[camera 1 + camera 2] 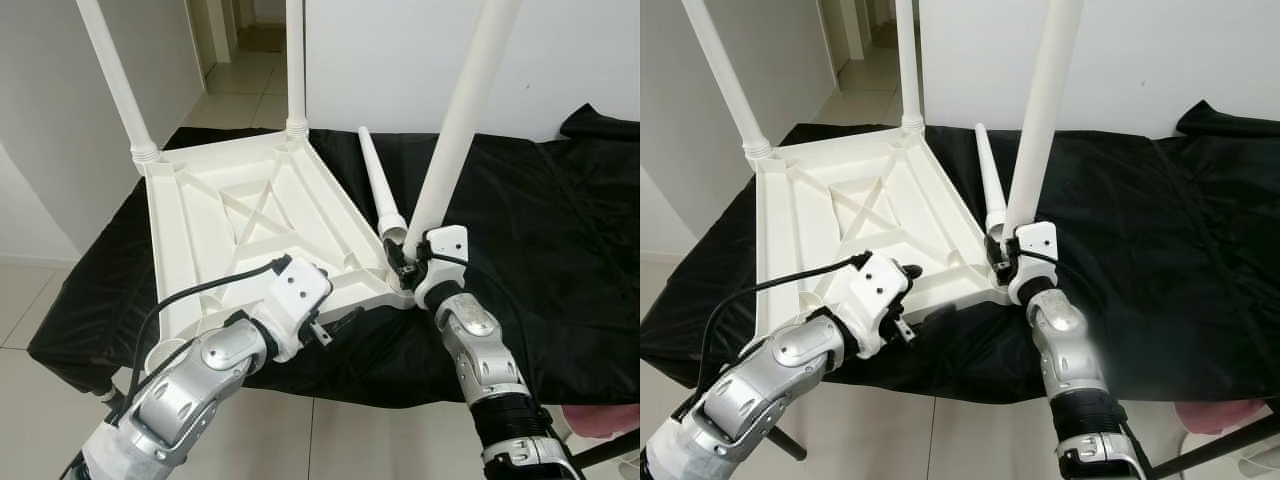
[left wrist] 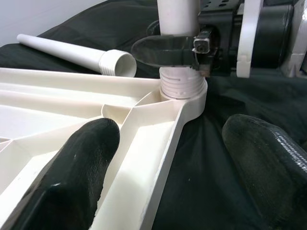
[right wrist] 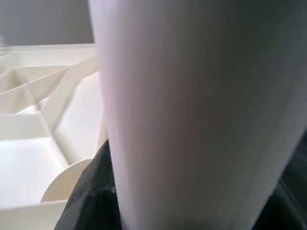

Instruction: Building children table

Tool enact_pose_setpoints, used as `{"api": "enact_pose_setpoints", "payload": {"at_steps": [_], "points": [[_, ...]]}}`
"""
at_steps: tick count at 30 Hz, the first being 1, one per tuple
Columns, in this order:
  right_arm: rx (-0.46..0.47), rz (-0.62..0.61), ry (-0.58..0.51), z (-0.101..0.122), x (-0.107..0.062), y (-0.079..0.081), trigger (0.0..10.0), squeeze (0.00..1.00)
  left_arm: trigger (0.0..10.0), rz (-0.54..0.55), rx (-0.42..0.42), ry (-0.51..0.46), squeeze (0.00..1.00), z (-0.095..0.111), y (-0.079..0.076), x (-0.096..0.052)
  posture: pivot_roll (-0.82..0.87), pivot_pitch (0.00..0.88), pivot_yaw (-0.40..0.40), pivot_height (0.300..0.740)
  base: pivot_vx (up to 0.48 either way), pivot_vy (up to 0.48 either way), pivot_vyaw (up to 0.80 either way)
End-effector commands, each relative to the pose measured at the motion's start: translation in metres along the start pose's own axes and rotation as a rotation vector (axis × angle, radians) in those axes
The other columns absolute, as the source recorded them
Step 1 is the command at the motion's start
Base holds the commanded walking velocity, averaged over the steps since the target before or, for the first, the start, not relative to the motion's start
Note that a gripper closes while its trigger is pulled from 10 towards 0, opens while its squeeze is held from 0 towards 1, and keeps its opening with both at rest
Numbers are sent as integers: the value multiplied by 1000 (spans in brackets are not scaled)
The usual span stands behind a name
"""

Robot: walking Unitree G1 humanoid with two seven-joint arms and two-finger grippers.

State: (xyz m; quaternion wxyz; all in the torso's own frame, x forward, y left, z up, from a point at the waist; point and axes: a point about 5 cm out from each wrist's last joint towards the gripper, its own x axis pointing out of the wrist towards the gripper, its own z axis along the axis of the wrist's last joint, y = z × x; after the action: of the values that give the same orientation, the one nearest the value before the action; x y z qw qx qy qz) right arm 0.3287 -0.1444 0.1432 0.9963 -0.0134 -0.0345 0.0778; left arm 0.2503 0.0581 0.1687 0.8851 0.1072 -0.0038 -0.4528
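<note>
Black cloth (image 1: 560,250) drapes the table that carries the work, in a white-walled room with a tiled floor. On it lies the upturned white tabletop (image 1: 250,225), ribs showing, with two legs standing in its far corners. A third leg (image 1: 455,125) rises upright from the near right corner socket; the right gripper (image 1: 398,255) is clamped around its base, so this looks like the seating or screwing-in step. The left gripper (image 1: 335,328), fingers (image 2: 72,177) spread, straddles the tabletop's near edge, seemingly to steady it. A fourth, loose leg (image 1: 378,180) lies on the cloth just beside that corner. Next, the third leg probably needs twisting home.
</note>
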Motion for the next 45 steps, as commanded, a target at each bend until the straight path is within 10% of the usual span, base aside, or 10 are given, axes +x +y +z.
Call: {"api": "enact_pose_setpoints", "payload": {"at_steps": [1, 14, 27, 28, 35, 36, 45], "points": [[20, -72, 100, -19, -7, 1, 10000, 0, 10000, -61, 11, 0, 0, 0, 1, 0, 2, 14, 37, 740, 0, 0, 0], [193, -168, 91, -7, -17, 44, 10000, 0, 10000, -64, 4, -1, 0, -1, -2, -1, 11, 20, 31, 740, 0, 0, 0], [121, 31, 17, 8, -23, 26, 10000, 0, 10000, -63, 6, -4, 0, 0, 0, 0, 2, 30, 38, 740, 0, 0, 0], [117, 46, 8, 9, -22, 24, 10000, 1000, 10000, -62, 5, -5, 0, 0, 1, 0, 2, 30, 38, 740, 0, 0, 0], [127, 88, -10, 12, -21, 20, 10000, 1000, 10000, -55, 6, -7, 0, 0, 1, 0, 7, 30, 37, 740, 0, 0, 0], [114, 132, -14, 12, -22, 19, 10000, 0, 10000, -53, 6, -8, 0, 1, 2, -1, 8, 28, 38, 740, 0, 0, 0], [14, 335, -19, 16, -24, -1, 10000, 0, 10000, -49, 11, -7, 0, 1, 4, 0, 2, 27, 45, 740, 0, 0, 0]]}}
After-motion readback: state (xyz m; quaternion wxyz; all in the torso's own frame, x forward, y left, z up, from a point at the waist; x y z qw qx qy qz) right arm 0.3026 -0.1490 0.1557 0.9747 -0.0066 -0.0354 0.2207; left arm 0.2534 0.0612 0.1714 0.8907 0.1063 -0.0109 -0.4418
